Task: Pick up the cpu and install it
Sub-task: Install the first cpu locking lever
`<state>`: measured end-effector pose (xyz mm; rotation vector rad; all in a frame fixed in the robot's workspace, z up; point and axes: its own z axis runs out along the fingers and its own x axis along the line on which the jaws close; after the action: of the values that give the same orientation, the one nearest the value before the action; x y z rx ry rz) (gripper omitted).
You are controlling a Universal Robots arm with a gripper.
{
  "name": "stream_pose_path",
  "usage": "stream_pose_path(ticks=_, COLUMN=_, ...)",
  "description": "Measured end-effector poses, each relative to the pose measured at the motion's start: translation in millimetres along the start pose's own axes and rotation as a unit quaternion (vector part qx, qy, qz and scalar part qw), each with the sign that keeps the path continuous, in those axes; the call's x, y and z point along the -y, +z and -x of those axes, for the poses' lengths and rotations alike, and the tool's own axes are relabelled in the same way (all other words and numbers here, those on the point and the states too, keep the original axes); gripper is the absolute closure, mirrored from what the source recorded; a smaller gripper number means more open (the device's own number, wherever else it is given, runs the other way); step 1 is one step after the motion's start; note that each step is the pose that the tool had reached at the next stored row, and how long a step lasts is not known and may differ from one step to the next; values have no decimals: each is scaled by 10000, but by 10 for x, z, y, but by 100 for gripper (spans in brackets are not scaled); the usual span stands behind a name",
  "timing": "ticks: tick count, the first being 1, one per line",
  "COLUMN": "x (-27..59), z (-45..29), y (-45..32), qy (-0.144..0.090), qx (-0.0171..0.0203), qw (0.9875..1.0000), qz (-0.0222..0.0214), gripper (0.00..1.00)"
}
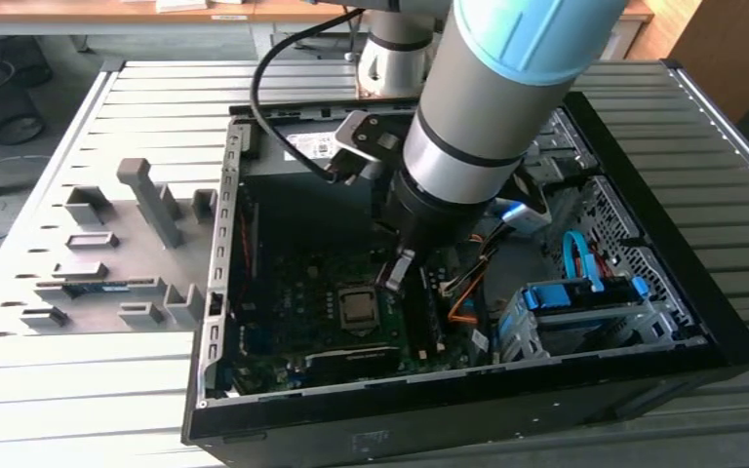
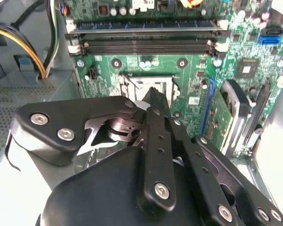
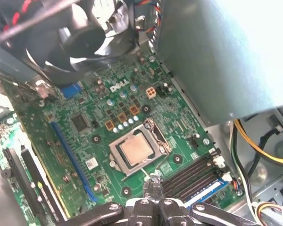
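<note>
Just above the socketed cpu (image 3: 135,149), claw (image 3: 152,181) with fingertips pressed together, empty.

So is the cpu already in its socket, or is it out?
In. In the first wrist view the cpu lies flat inside the socket frame on the motherboard, level with it. The claw hangs beside it, holding nothing.
</note>
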<state>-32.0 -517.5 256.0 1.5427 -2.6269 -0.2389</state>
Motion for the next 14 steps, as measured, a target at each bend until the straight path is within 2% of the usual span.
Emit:
stream_pose_path(ticks=8, x=-32, z=132, y=155, qy=-13, qx=-9, qw=10000, qz=3, gripper=90)
stream_pose_path(ticks=14, x=-28, z=138, y=254, qy=-252, qx=-53, qw=9997, qz=4, gripper=90)
